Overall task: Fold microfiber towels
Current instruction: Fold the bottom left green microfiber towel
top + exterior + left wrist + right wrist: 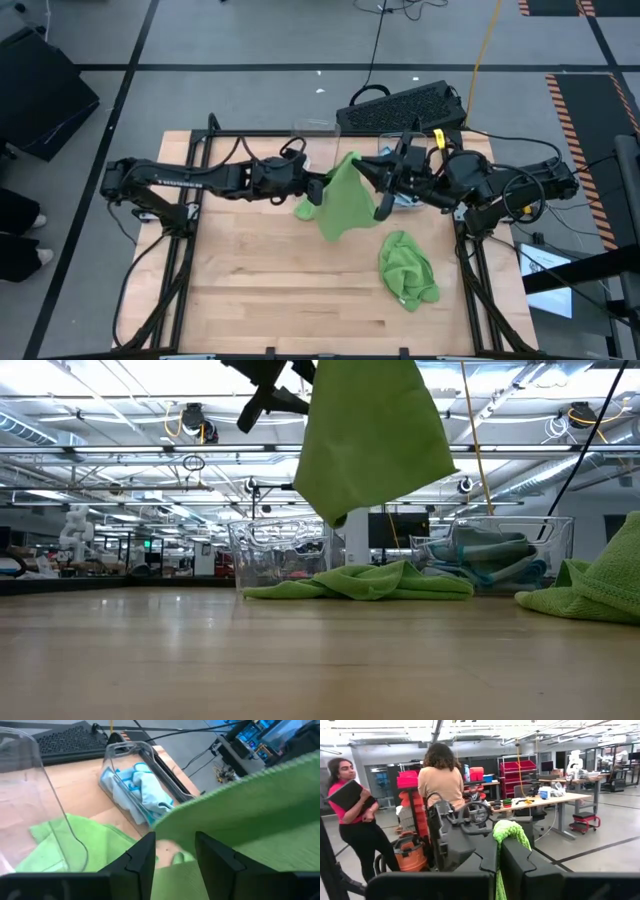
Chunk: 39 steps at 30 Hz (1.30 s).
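A lime green microfiber towel (pixel 340 200) hangs in the air above the table's middle, with my right gripper (pixel 368 172) shut on its top. My left gripper (pixel 175 857) is open and stands at the hanging towel's left edge (pixel 210 815). A second green towel (pixel 360 582) lies flat on the table below, between the bins. A third green towel (pixel 408 268) lies crumpled at the near right. Light blue towels (pixel 142 785) sit in a clear bin. My right gripper pinches the hanging towel's top corner between its two fingers; a bunched tip (pixel 509 831) sticks out past them. The fingers come about level from the table's right. The towel hangs slack below, its lowest corner (pixel 335 518) clear of the table. My left gripper: I cannot tell whether its fingers touch the towel.
A clear bin (pixel 280 555) stands at the far middle, and another (pixel 500 550) holding the blue towels stands at the far right. A black case (pixel 400 105) lies beyond the far edge. Bare wood (pixel 250 280) stretches across the near left. People stand in the room beyond.
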Tool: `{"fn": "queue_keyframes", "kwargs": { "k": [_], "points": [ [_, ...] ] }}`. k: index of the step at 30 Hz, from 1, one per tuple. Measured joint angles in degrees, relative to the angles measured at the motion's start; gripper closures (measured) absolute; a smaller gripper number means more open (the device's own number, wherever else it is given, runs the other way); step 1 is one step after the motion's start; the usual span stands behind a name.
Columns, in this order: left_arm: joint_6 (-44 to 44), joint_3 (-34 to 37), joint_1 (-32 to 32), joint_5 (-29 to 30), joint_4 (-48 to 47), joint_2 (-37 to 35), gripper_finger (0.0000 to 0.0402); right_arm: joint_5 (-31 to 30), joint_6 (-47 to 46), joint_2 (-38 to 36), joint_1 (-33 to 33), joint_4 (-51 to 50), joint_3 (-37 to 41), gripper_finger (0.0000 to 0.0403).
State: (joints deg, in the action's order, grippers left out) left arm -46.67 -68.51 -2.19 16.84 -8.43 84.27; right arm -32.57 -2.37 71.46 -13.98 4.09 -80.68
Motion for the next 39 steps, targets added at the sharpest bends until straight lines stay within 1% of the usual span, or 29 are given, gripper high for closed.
{"fn": "queue_keyframes", "kwargs": {
  "k": [2, 4, 8, 10, 13, 14, 16, 17, 21, 24, 28, 31, 36, 39],
  "points": [
    [2.2, 0.0, -0.9, -0.8, 0.1, 0.0, 0.0262, 0.6, -0.2, 0.0, 0.0, 0.0, 0.0, 0.0399],
    [5.3, 0.0, -1.9, -3.3, 1.0, 0.3, 0.0272, 1.4, -1.0, 0.0, 0.0, 0.1, 0.0, 0.0399],
    [8.0, 0.0, -3.9, -10.5, 3.3, 1.5, 0.0317, 1.4, -2.8, 0.0, 0.0, 0.2, 0.0, 0.0399],
    [9.0, -0.2, -4.4, -13.8, 6.6, 3.2, 0.0336, 1.4, -3.0, 0.0, 0.0, 0.3, 0.0, 0.0399],
    [12.7, 0.1, -5.0, -21.1, 7.6, 5.6, 0.0356, 1.4, -3.0, 0.0, 0.0, 0.4, 0.0, 0.0399],
    [13.3, 0.0, -4.9, -22.6, 8.9, 6.5, 0.0363, 1.4, -3.0, 0.0, 0.0, 0.5, 0.0, 0.0399],
    [13.6, 0.1, -4.6, -23.7, 8.1, 6.8, 0.0387, 2.5, -2.9, 0.0, 0.0, 0.3, 0.0, 0.0399],
    [13.6, 0.1, -4.3, -23.4, 8.3, 6.7, 0.0394, 3.5, -2.9, -0.2, 0.0, 0.1, 0.0, 0.0399],
    [15.5, 0.0, -3.0, -17.3, 8.0, 5.8, 0.0399, 9.1, -2.0, -1.7, 0.0, -1.7, 0.0, 0.0399],
    [16.7, 0.0, -2.5, -15.1, 8.2, 3.8, 0.0399, 12.0, -3.4, -3.3, 0.0, -4.8, 0.0, 0.0399],
    [18.4, 0.0, -1.7, -12.5, 7.5, 1.1, 0.0400, 12.3, -6.1, -5.5, 0.0, -11.0, 0.0, 0.0399],
    [19.6, 0.0, -1.1, -11.7, 5.6, -1.0, 0.0400, 11.9, -7.0, -6.6, 0.0, -14.3, 0.0, 0.0399],
    [19.8, -0.1, -0.4, -10.2, 2.0, -2.9, 0.0401, 11.9, -7.3, -7.3, 0.0, -15.5, 0.0, 0.0399],
    [19.3, 0.1, -0.3, -11.2, -0.2, -2.7, 0.0399, 12.7, -7.4, -7.2, 0.0, -15.7, 0.0, 0.0399]
  ]
}}
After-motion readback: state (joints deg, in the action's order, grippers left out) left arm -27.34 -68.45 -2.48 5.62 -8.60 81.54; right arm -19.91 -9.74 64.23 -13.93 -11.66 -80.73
